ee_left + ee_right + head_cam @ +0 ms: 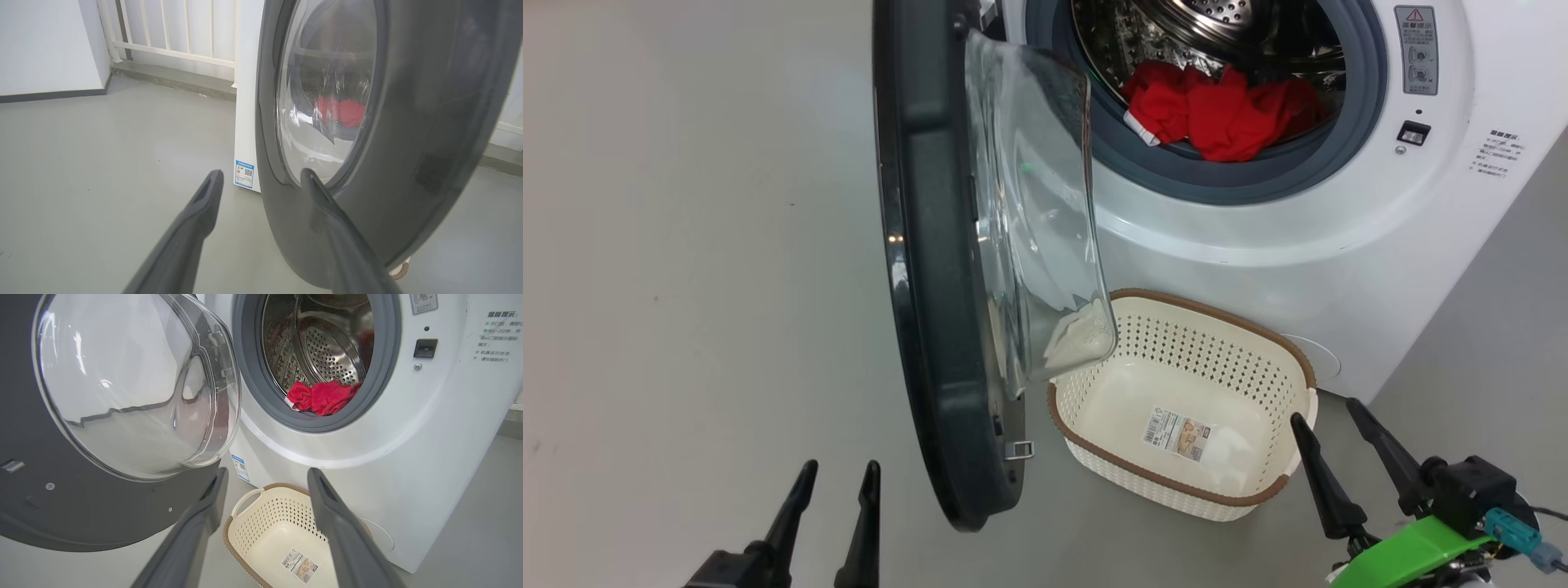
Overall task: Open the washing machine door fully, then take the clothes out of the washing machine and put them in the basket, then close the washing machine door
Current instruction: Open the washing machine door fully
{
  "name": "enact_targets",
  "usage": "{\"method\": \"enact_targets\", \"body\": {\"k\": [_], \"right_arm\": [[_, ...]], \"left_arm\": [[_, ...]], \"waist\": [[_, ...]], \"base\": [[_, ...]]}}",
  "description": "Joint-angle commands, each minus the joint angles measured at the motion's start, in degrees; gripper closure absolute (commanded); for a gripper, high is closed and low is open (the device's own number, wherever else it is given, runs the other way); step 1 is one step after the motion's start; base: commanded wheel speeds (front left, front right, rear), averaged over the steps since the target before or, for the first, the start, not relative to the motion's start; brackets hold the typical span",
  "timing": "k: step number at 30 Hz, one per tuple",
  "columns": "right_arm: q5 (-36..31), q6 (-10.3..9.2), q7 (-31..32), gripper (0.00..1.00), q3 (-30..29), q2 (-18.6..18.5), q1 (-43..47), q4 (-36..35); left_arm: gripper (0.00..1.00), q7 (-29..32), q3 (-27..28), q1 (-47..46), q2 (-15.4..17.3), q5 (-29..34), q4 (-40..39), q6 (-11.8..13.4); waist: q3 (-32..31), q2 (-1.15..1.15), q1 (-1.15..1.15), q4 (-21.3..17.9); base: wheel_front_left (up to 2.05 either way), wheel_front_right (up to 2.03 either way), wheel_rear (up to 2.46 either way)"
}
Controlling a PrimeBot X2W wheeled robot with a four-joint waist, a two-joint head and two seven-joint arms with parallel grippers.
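Note:
The washing machine (1258, 237) stands ahead with its door (931, 269) swung out edge-on toward me, the glass bowl (1037, 220) bulging to the right. Red clothes (1217, 110) with a bit of white trim lie in the steel drum (327, 355) behind the grey rubber ring. The cream basket (1184, 400) sits on the floor under the opening, holding just its paper label. My left gripper (837, 478) is open, low and left of the door's lower edge. My right gripper (1327, 420) is open beside the basket's right end, holding nothing.
Grey floor (686, 286) stretches wide to the left of the door. A white railing (175, 36) and a white wall (45, 45) stand behind the machine's left side. A blue label (244, 174) marks the machine's lower corner.

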Motion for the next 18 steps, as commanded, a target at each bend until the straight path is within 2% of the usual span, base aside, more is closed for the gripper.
{"method": "enact_targets", "body": {"k": [1,11,12,13,14,18], "right_arm": [[-1.1,0.37,-0.5,0.00,0.2,0.0,0.4,-1.3],[-3.0,0.37,-0.5,0.00,-0.7,1.3,1.6,-0.4],[-3.1,0.37,-0.5,0.00,-0.8,1.4,1.5,-0.4],[-3.1,0.37,-0.5,0.00,-0.8,1.4,1.4,-0.5],[-3.2,0.37,-0.5,0.00,-0.7,1.4,1.3,-0.5],[-3.4,0.37,-0.5,0.00,-0.6,1.4,0.8,-0.4]], "left_arm": [[0.00,-0.5,2.1,-0.6,0.6,0.4,-1.6,-0.3],[0.00,-0.5,2.4,-0.6,0.6,0.2,-1.9,-0.1],[0.07,-0.5,2.5,-0.7,0.6,0.0,-2.0,-0.1],[0.69,-0.5,2.7,-0.9,0.6,-0.4,-2.2,0.0],[1.00,-0.5,3.0,-1.1,0.6,-0.8,-2.6,0.1],[1.00,-0.5,5.1,-2.2,0.6,-2.5,-6.2,0.4]], "waist": [[0.0,0.00,0.00,0.0],[0.1,0.00,0.00,-0.3],[0.2,0.00,0.00,-0.3],[0.3,0.00,0.00,-0.3],[0.4,0.00,0.00,-0.3],[0.6,0.00,0.00,-0.3]], "base": [[0.00,0.00,0.00],[0.00,0.00,0.00],[0.00,0.00,0.00],[0.00,0.00,0.00],[0.00,0.00,0.00],[0.00,0.00,0.00]]}}
